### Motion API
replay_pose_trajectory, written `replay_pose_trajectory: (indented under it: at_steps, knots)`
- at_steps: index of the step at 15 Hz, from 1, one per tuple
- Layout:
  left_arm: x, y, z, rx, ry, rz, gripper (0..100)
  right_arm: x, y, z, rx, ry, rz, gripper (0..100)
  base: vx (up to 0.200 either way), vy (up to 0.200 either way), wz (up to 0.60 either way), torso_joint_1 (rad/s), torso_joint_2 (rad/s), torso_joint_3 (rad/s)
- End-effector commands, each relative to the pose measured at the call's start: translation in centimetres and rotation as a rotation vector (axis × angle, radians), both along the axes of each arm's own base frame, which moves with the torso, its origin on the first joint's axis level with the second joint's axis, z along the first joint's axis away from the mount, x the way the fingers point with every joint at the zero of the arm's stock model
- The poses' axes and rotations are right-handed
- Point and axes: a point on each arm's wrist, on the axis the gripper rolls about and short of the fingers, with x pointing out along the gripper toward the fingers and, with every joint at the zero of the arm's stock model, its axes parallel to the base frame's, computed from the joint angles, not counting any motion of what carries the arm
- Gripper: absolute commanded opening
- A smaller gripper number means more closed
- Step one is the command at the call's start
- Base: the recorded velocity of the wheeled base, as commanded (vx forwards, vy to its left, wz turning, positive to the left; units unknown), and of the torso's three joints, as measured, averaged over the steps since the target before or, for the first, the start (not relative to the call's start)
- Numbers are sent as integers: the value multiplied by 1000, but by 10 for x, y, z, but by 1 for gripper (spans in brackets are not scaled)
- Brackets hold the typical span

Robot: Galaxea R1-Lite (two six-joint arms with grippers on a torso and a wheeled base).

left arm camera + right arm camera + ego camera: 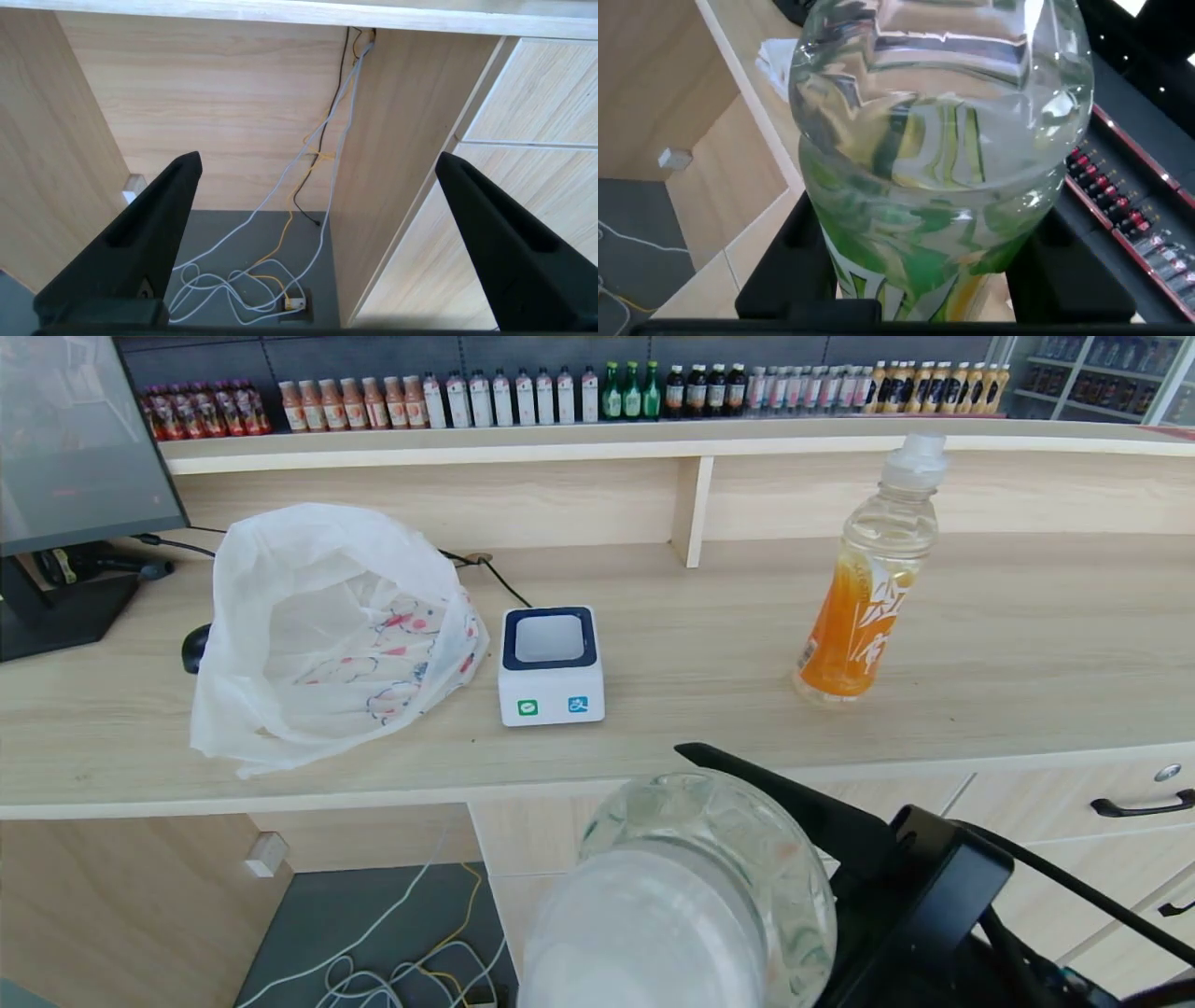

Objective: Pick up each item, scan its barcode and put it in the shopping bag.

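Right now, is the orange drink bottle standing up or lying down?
Standing up. The orange drink bottle sits base-down on the counter, cap on top.

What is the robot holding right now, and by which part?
The right claw grips a clear plastic bottle around its green-labelled body. The left claw is open and holds nothing.

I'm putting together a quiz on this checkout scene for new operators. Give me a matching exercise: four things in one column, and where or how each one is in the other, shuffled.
Things
1. shopping bag
2. scanner
3. orange drink bottle
4. clear bottle

Place or state
A. held in the right gripper, in front of the counter edge
B. stands upright on the counter's right part
C. slumped with its mouth open on the counter's left part
D. sits on the counter between the bag and the orange bottle

Pairs: 1-C, 2-D, 3-B, 4-A
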Motion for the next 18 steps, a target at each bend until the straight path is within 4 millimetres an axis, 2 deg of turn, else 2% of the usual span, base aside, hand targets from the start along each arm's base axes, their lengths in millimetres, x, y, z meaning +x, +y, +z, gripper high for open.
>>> replay_pose_trajectory:
  at_steps: [1,4,18]
  knots:
    - [0,0,0,0,-1,0,100,-2,5,-3,-18,-6,19,0,0,0,0,0,0,0]
    - [0,0,0,0,-1,0,100,-4,5,-1,-68,-171,-28,0,0,0,0,0,0,0]
    - [0,0,0,0,-1,0,100,-12,10,10,-207,-613,-4,0,0,0,0,0,0,0]
